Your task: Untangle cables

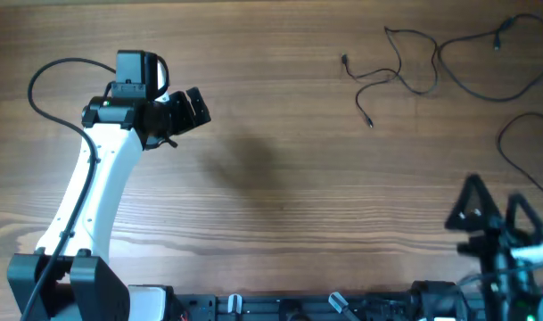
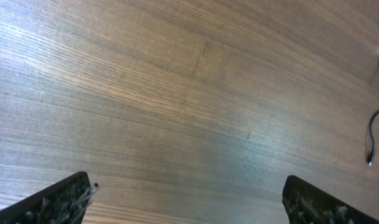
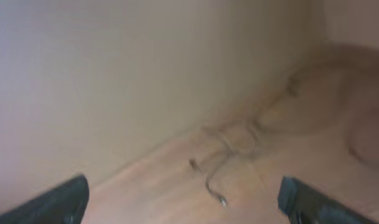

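Standing wide apart and gripping nothing, the left claw [image 1: 198, 107] hangs over bare tabletop [image 1: 280, 205]. Its two fingers [image 2: 58, 202] sit at the lower corners of its wrist view, with only wood grain between them. At the far right edge of that view, one thin black strand end [image 2: 371, 140] with a small plug tip lies flat, well away from the fingers. Behind this claw, the white arm [image 1: 97, 187] carries its own thicker black cord [image 1: 39, 80] in a loop.

The right claw [image 1: 496, 212] is also spread open and empty, and nothing touches it. The cables [image 1: 405, 71] lie loose on the tabletop ahead of it and slightly to its left, far off to the right of the left claw. They are long, wandering strands rather than a tight bundle. The nearest loop [image 1: 519, 147] lies just beyond the right claw's fingertips. The right wrist view is blurred. It shows faint strands ahead of the claw that seem to cross, but I cannot tell whether they are knotted.
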Controlling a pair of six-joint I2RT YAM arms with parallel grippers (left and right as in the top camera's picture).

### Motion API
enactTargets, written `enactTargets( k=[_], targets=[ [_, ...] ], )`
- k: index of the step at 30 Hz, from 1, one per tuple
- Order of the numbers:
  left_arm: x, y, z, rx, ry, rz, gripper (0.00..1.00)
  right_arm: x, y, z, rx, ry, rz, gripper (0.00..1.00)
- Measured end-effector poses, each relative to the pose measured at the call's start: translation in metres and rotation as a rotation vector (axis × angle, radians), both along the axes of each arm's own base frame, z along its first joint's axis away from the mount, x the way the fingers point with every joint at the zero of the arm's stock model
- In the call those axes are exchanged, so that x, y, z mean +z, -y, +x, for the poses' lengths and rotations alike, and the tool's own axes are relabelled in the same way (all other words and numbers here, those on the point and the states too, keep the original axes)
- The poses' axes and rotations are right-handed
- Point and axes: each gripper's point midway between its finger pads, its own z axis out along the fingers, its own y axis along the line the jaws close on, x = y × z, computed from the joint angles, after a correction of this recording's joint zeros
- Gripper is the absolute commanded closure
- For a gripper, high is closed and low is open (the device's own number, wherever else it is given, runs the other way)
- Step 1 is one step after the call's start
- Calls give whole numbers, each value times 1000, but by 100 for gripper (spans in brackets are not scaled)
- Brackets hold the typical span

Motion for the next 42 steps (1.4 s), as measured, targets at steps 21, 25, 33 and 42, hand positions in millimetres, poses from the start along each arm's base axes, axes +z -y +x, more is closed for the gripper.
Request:
enactTargets(
  k=[21,25,33,42],
  targets=[
    [0,0,0,0,2,0,0,-141,3,74,14,145,-139,1],
    [0,0,0,0,2,0,0,-172,7,78,0,60,-137,0],
    [0,0,0,0,2,0,0,-174,7,78,3,40,-292,0],
    [0,0,0,0,2,0,0,-175,7,78,15,22,-482,0]
  ],
)
